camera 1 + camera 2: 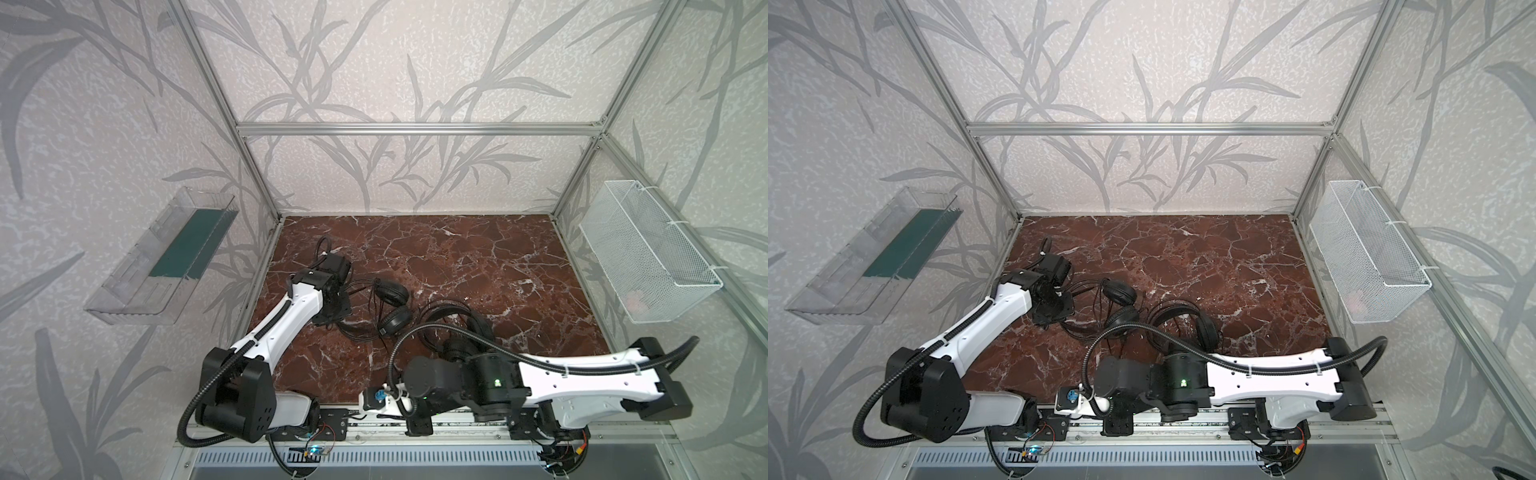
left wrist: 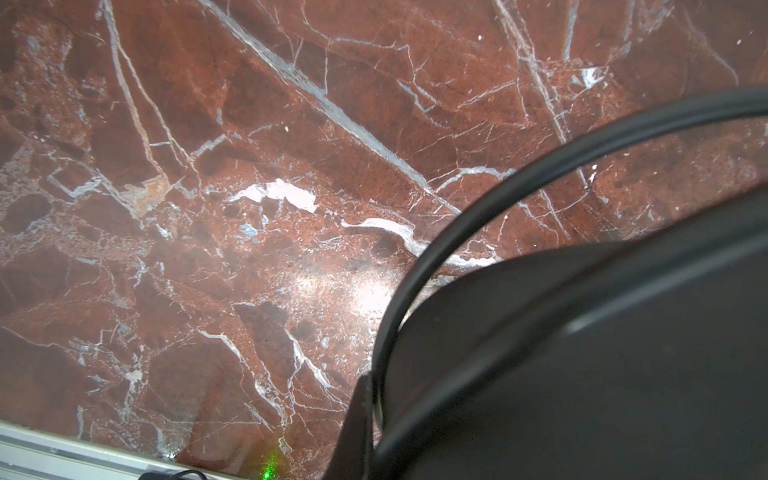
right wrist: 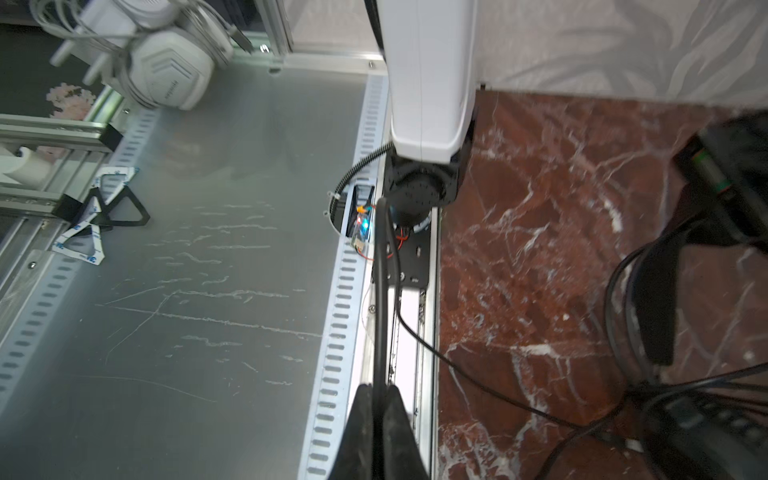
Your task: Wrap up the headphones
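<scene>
We find the headset by the left arm (image 1: 390,294) lying on the red marble tabletop (image 1: 478,257) toward its front, the two earcups one behind the other just beside that arm's wrist. The headset by the right arm (image 1: 481,328) lies close alongside, partly hidden behind that arm, with thin cables looped loosely around both. In the left wrist view, the left gripper (image 2: 375,388) has its fingers together on a thin black cable (image 2: 424,266) that arcs away over the marble. In the right wrist view, the right gripper (image 3: 379,390) is pinched on a black cable end (image 3: 379,291) above the table's front edge. We cannot tell which headset either cable belongs to.
</scene>
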Motion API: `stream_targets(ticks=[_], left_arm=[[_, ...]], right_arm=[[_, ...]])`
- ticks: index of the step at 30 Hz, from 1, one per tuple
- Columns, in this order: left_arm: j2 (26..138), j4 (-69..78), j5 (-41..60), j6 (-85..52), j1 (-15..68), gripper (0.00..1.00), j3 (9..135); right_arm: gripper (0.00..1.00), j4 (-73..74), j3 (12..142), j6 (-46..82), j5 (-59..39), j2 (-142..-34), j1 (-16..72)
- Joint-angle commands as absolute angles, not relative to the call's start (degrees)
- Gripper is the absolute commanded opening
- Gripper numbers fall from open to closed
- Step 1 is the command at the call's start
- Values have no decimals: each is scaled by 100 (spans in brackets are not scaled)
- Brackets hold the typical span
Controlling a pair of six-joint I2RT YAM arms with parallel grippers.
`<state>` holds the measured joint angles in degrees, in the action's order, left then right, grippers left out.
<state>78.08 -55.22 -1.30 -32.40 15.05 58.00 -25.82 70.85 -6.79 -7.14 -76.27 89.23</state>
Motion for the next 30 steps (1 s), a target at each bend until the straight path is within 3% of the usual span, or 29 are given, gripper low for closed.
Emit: stream_targets(ticks=[1, 11, 19, 30], left_arm=[[7837, -5370, 137, -3207, 1496, 0, 5918], [8010, -5349, 363, -3076, 1819, 0, 5880], [7952, -5397, 337, -3133, 2110, 0, 5854], [7400, -5302, 646, -3402, 2626, 0, 5594]], right_arm=[[0, -2455, 7398, -1549, -699, -7198, 8913], [0, -2000, 8543, -2421, -844, -7571, 8661], [0, -1072, 9046, -1626, -1349, -7997, 7540], [0, -248, 9482, -1080, -371, -8536, 6845]])
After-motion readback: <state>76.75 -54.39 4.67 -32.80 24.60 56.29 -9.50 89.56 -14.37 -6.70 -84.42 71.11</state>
